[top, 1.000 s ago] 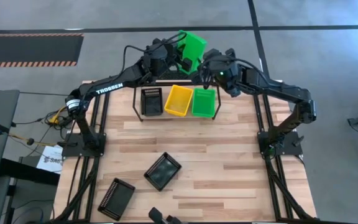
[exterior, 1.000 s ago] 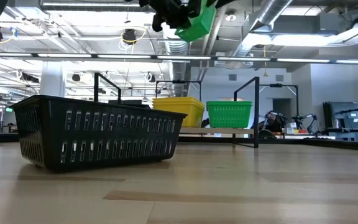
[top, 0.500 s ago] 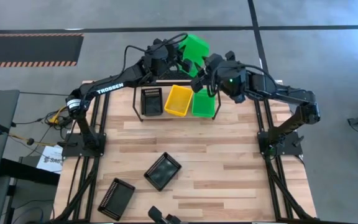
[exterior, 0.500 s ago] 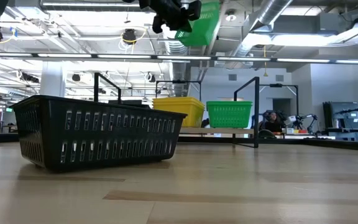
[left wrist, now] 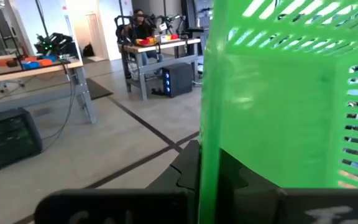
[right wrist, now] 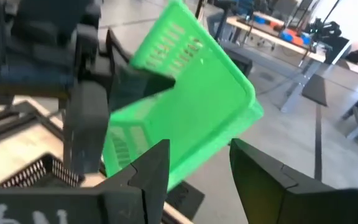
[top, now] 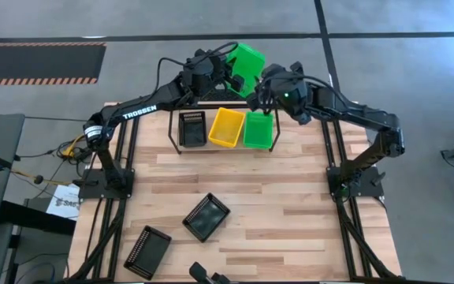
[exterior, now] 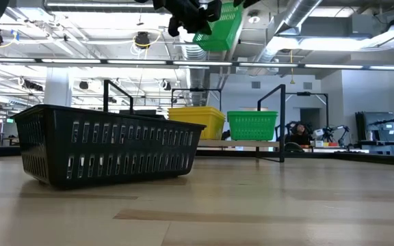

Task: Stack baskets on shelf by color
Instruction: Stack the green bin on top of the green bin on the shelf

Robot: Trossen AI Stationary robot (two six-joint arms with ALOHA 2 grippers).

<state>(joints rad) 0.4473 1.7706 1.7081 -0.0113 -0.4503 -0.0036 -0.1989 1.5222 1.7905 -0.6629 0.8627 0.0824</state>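
Left gripper (top: pixel 225 72) is clamping a green basket (top: pixel 247 61) up top-center, tilted over the shelf (top: pixel 181 134), while the right gripper (top: pixel 260 88) is hovering open beside it, probably to take it over.

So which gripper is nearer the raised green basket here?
Left. The left gripper is shut on the raised green basket, holding it above the shelf. The right gripper is open just beside it, not touching.
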